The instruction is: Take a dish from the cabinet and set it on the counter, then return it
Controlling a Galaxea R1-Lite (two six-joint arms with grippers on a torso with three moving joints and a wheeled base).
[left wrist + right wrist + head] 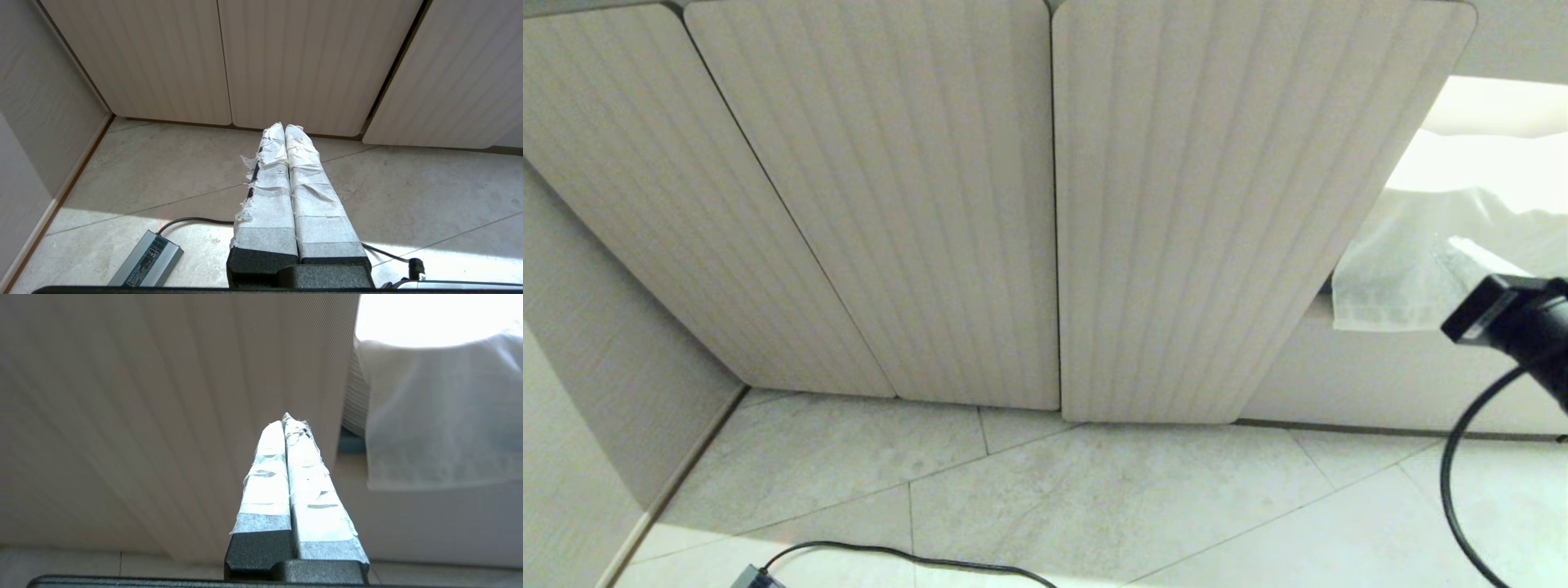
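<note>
We cannot see the dish in any view. The cabinet fills the head view from nine to one o'clock, its fluted doors all shut and reaching down to the tiled floor. At three o'clock, just beside the rightmost door's edge, a pale cloth hangs over a ledge. Our right arm enters at three o'clock; in its wrist view the right gripper has its taped fingers pressed together, pinching nothing, pointing at that door near the cloth. Our left gripper is likewise pressed together and empty, low above the floor. A black cable and a grey power brick lie between six and eight o'clock.
</note>
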